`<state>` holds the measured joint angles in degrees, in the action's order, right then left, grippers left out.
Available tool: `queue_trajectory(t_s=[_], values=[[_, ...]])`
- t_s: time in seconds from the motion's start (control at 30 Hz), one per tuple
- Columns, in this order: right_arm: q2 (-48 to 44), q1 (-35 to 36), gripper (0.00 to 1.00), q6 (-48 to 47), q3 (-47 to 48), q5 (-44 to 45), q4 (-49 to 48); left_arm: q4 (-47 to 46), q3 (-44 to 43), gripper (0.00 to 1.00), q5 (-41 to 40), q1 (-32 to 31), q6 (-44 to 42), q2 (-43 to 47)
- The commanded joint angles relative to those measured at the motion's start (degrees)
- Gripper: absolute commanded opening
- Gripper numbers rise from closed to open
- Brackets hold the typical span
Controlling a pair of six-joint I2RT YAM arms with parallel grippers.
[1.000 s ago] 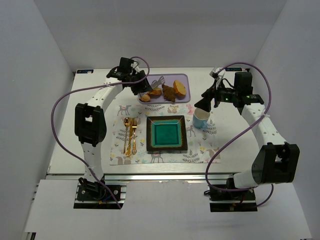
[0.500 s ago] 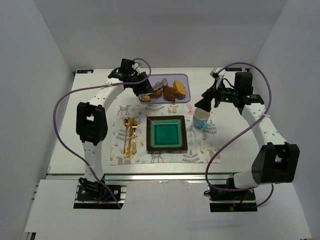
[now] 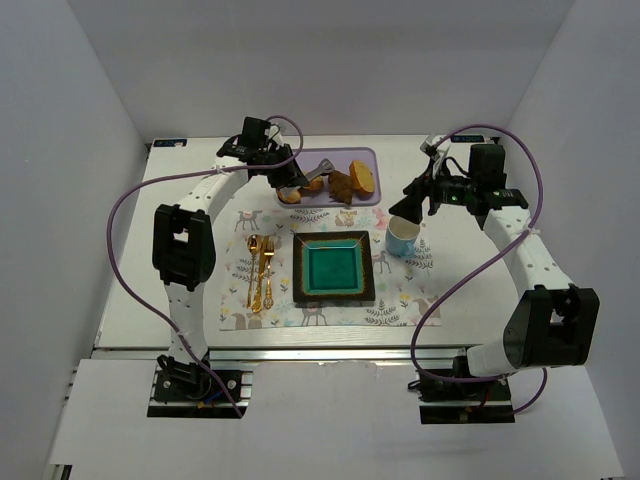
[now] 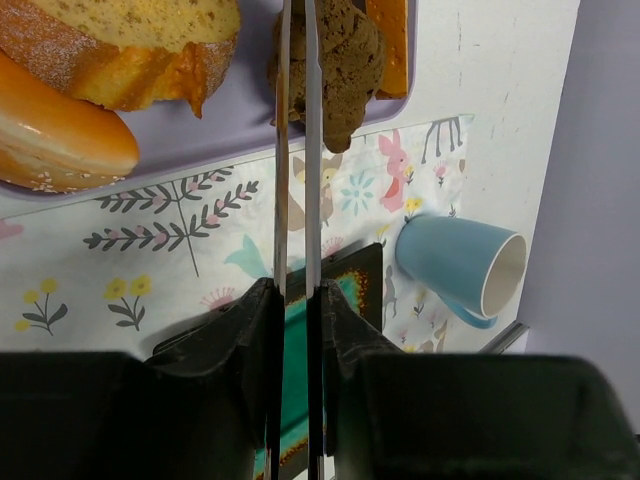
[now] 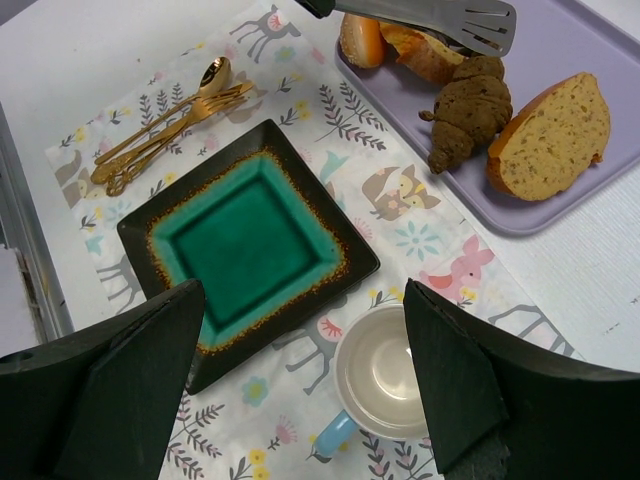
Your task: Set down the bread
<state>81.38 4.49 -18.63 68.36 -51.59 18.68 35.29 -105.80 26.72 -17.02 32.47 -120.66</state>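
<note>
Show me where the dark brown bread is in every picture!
Top view: the bread sits on the purple tray, far side, middle.
Left wrist view: top centre, just right of the tongs.
Right wrist view: upper right, on the tray.
Shared landmark: the blue cup.

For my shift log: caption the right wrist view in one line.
Open right pincer above blue cup; tongs poised by dark bread on purple tray; teal plate bare.

Left gripper point(image 3: 296, 180) has closed its tongs point(image 3: 317, 179) almost in place; the tips now reach the bread point(image 3: 340, 187) at its 9 o'clock side.
</note>
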Motion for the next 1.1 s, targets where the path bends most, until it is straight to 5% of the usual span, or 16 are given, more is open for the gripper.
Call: queue_trajectory(t_s=[0.0, 0.5, 1.07], values=[[-1.4, -0.4, 0.85, 0.0, -0.7, -1.7, -1.5, -2.2, -0.9, 0.05, 2.3, -0.3, 0.5, 2.4], [-1.5, -0.4, 0.85, 0.0, -0.2, -2.2, -1.3, -4.3, -1.7, 0.00, 5.4, -0.1, 1.7, 11.1], [-0.2, -0.5, 0.85, -0.7, 2.0, -2.5, 0.7, 2.8, 37.8, 0.00, 16.2, -1.6, -9.6, 38.7]])
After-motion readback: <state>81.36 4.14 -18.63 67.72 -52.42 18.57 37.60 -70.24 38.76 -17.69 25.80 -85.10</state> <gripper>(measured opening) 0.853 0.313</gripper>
